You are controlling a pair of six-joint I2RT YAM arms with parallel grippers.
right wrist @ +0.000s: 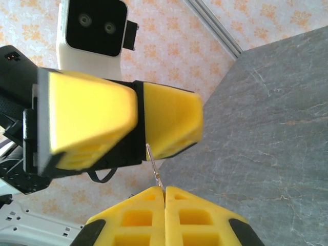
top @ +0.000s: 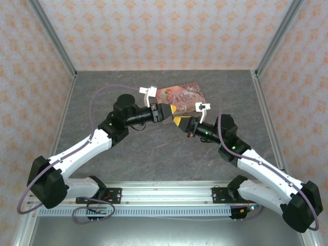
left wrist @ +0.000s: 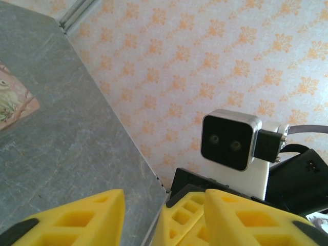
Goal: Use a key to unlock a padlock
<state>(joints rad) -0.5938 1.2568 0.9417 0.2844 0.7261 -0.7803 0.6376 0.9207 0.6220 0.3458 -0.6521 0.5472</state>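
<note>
My two grippers meet nose to nose above the middle of the table. The right gripper (top: 178, 122) (right wrist: 165, 190) is shut on the key (right wrist: 155, 166), a thin metal blade that sticks up from its yellow fingertips. The blade's tip reaches into the narrow gap between the left gripper's yellow fingers (right wrist: 171, 118). In the left wrist view the left gripper (left wrist: 164, 197) (top: 173, 111) has its jaws apart, and the right gripper's fingers (left wrist: 184, 218) sit between them. The padlock is out of view.
A pink picture-printed tin (top: 182, 95) (left wrist: 13, 102) lies on the grey table (top: 154, 148) just behind the grippers. Patterned walls enclose the table on three sides. The right wrist camera housing (left wrist: 230, 141) faces the left wrist camera.
</note>
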